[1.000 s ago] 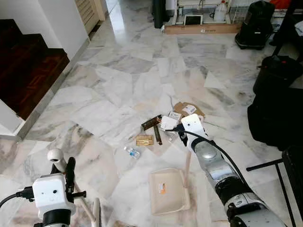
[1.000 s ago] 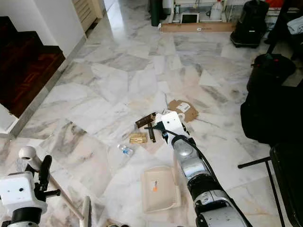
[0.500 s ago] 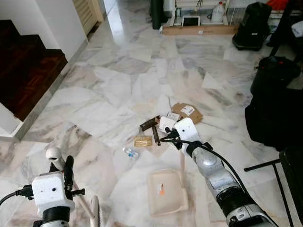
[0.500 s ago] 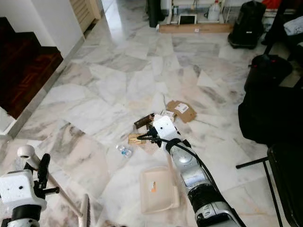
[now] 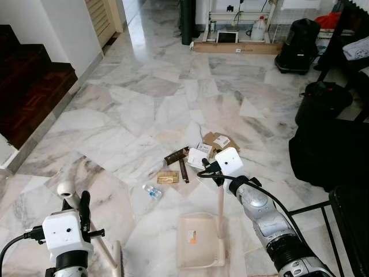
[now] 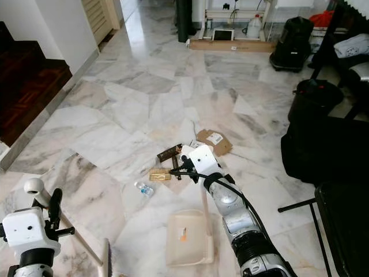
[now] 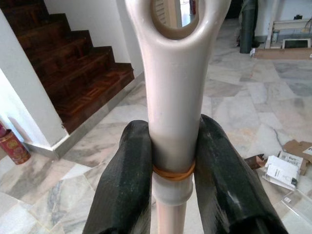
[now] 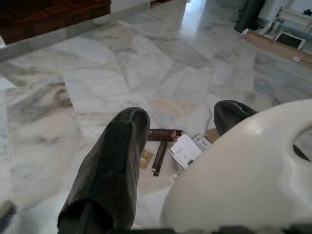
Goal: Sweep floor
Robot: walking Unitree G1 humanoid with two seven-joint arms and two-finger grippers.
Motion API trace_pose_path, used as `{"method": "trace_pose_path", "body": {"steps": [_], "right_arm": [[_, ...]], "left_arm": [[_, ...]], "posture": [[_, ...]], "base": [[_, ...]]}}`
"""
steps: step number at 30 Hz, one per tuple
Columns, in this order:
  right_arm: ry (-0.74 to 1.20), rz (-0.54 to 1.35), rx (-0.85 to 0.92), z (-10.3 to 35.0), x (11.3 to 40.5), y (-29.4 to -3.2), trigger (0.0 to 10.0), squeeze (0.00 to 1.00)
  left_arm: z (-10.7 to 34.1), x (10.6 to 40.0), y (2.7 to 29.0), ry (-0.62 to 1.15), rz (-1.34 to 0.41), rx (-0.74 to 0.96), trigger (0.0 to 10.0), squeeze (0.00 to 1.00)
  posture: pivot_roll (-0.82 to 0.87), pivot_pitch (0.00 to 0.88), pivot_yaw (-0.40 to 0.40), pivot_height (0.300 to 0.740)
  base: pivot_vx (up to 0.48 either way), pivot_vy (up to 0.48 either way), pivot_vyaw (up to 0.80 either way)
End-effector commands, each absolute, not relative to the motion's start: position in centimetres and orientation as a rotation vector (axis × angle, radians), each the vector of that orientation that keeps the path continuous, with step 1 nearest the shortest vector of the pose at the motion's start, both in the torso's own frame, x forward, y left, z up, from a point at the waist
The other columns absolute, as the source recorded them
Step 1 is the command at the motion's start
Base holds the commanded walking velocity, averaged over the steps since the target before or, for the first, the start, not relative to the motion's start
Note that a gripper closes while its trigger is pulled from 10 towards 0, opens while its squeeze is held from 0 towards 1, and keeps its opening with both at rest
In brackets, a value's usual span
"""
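The right end effector (image 5: 209, 171) grips the cream dustpan's (image 5: 199, 248) upright handle, with litter (image 5: 183, 161) on the floor just beyond it. The left end effector (image 7: 171, 161) is closed on the pale broom handle (image 7: 173, 92). Compared with before, the right end effector now sits slightly higher.

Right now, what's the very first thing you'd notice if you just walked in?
A little heap of rubbish, boxes and cardboard, lies mid-floor on the pale marble floor. Just before it sits a cream dustpan, whose upright handle the right gripper holds. Nearer, the left gripper clamps a broom handle.
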State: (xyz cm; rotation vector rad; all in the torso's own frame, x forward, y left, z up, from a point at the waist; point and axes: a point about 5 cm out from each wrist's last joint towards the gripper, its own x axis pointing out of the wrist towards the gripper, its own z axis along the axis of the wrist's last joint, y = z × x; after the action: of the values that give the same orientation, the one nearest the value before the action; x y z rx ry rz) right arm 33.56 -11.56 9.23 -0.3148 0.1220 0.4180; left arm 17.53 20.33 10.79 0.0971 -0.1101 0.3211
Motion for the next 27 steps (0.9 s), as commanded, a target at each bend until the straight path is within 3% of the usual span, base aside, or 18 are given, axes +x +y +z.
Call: {"method": "trace_pose_path", "body": {"steps": [1,19,27], "right_arm": [[0.074,0.418,-0.28,10.1,33.6,-11.3,10.0,0.0],[0.089,0.404,-0.274,9.7,33.2,-10.7,10.0,0.0],[0.144,0.263,-0.304,9.1,33.8,-11.4,10.0,0.0]], "left_arm": [[11.1,17.5,20.6,-0.142,0.337,0.102,10.0,0.0],[11.0,17.2,20.8,-0.133,0.324,0.118,10.0,0.0],[11.0,17.1,20.8,-0.124,0.325,0.128,10.0,0.0]], "posture": [[-0.08,0.072,0.035,0.74],[-0.06,0.089,0.056,0.74],[-0.05,0.093,0.06,0.74]], "base": [[0.0,0.0,0.0],[0.0,0.0,0.0],[0.0,0.0,0.0]]}}
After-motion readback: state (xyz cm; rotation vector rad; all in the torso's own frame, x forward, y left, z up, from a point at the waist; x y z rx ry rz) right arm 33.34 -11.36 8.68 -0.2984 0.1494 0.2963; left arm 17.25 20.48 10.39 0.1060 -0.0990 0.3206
